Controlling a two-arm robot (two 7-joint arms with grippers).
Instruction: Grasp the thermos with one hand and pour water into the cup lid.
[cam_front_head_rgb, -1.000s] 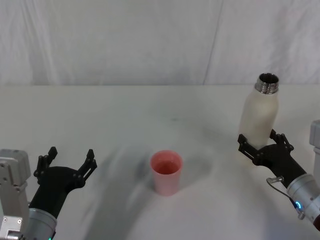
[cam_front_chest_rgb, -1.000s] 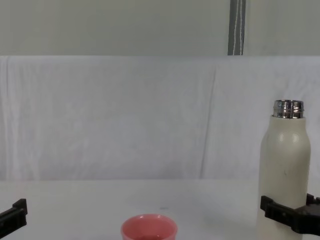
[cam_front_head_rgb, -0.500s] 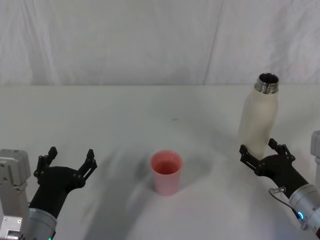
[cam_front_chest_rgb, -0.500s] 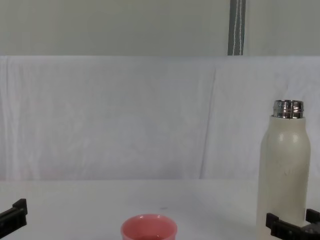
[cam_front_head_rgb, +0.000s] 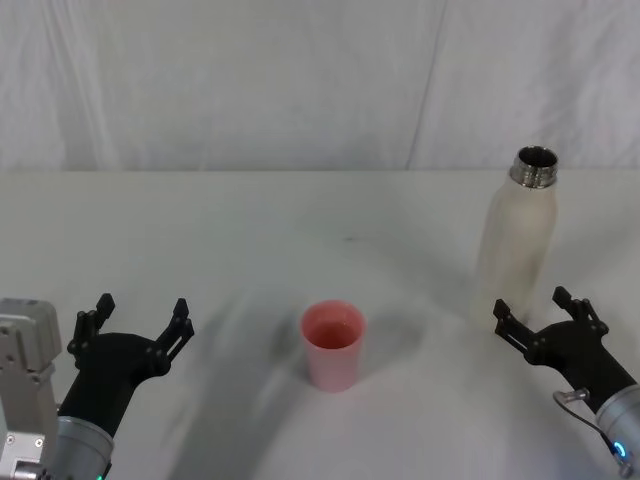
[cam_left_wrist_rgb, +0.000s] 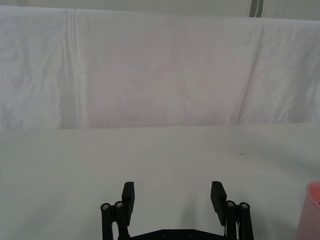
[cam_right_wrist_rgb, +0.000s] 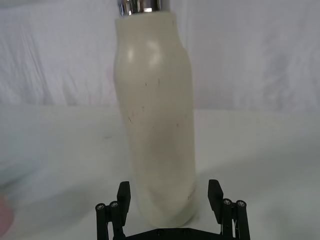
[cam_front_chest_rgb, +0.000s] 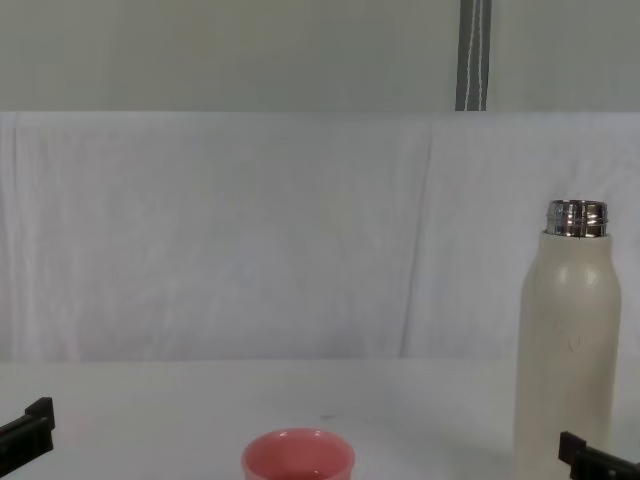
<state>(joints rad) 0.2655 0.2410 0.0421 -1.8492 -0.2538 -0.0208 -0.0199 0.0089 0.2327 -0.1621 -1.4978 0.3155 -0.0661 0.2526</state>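
The right gripper sits low over the table at the robot's right, its 2 fingers spread wide and holding nothing. In the right wrist view the fingers stand on either side of the thermos base, with a visible gap on each side — no contact with the bottle. In the head view the gripper lies just in front of the thermos, slightly toward the robot.

The thermos stands upright on the table at the right, well apart from the cup lid. Its body is cream-white and matte, with rounded shoulders and a few small scuff marks. The short steel neck is shiny, threaded and uncapped.

The cup lid is a small pink cup standing upright near the table centre, between the 2 arms. Its inside is pink; whether it contains liquid cannot be determined.

The left gripper rests at the robot's left, low over the table, with its 2 fingers spread apart and empty — well clear of the cup lid.

A white cloth backdrop hangs behind the table.
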